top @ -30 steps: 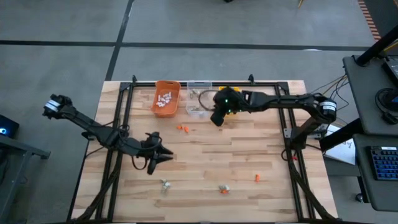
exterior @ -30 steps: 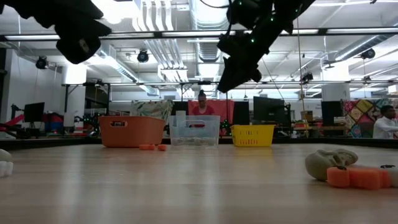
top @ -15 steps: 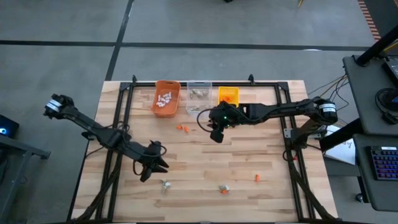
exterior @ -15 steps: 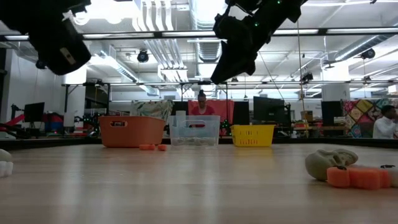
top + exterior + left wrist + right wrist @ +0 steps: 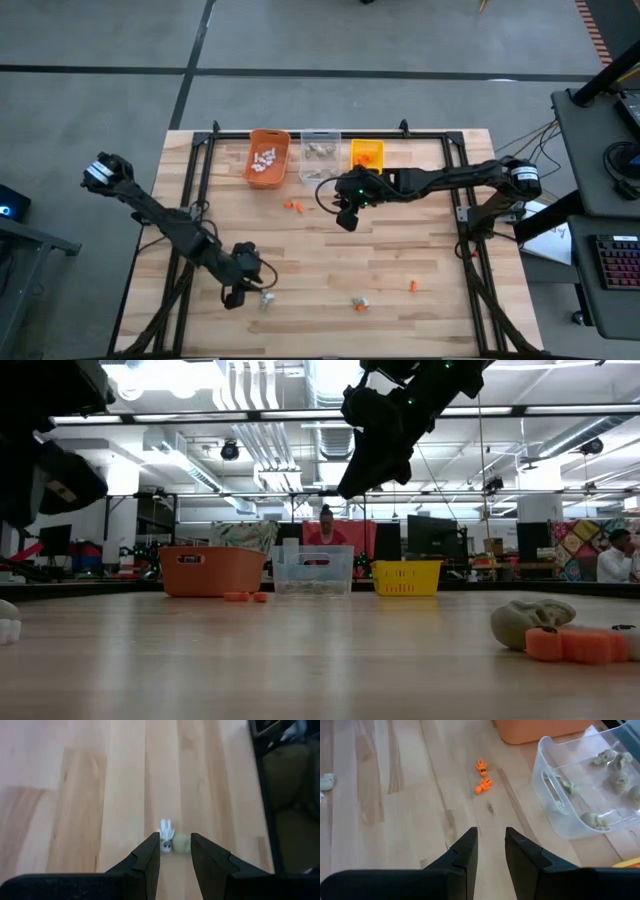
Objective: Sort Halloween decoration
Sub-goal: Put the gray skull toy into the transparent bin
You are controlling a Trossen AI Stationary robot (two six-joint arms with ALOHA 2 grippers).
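Both grippers' fingers stand parted, empty: left gripper [image 5: 173,856] over a white trinket [image 5: 166,841], right gripper [image 5: 490,842] above bare tabletop [image 5: 410,820].

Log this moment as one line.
left gripper: open, over white trinket | right gripper: open, empty, near clear bin

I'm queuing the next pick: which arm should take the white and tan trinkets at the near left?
Left: its tool hangs open right at the white trinket and tan trinket; the right tool is mid-table near the bins.
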